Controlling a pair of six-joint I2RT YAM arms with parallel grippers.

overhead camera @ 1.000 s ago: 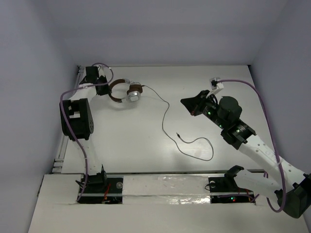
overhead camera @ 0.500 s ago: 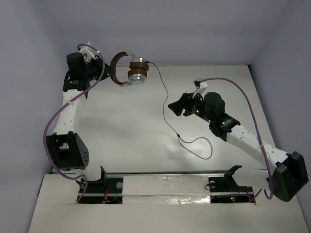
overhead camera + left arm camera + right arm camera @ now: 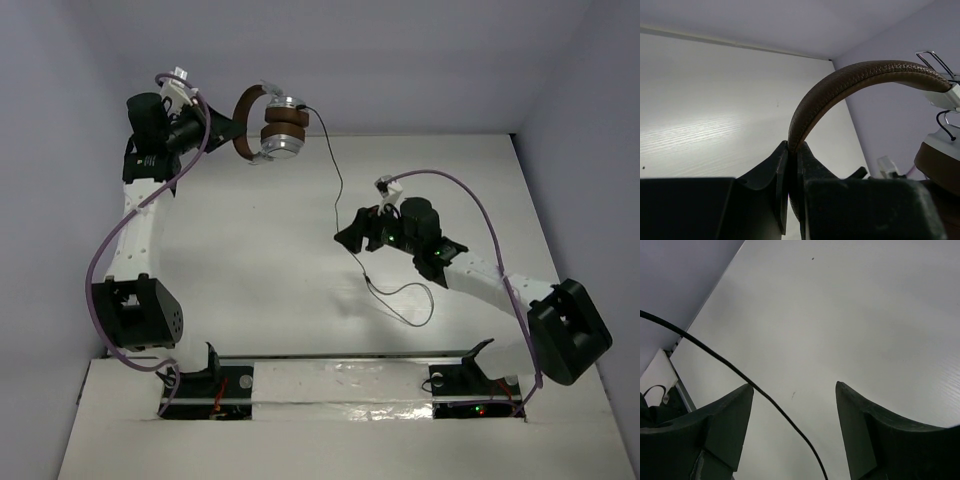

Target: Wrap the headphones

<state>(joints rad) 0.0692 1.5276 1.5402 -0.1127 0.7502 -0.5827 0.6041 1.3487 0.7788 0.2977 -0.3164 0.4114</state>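
The headphones (image 3: 272,128) hang in the air at the back left, brown headband (image 3: 850,82) to the left and brown ear pads (image 3: 285,122) together. My left gripper (image 3: 228,130) is shut on the headband, which is pinched between the jaws (image 3: 792,150). The thin dark cord (image 3: 341,205) drops from the cups to the table and ends in a loose loop (image 3: 425,305). My right gripper (image 3: 340,237) stands open beside the hanging cord. In the right wrist view the cord (image 3: 773,403) runs slantwise between the spread fingers of this gripper (image 3: 793,386), close to the left one.
Purple robot cables (image 3: 100,262) (image 3: 480,215) arc beside each arm. The left arm's elbow (image 3: 135,312) sits low at the near left. The right arm's elbow (image 3: 568,330) is at the near right. Walls close the table (image 3: 240,260) on three sides.
My left arm has lifted the headphones off the table and up toward the back wall. My right gripper has opened and moved left to the hanging cord.
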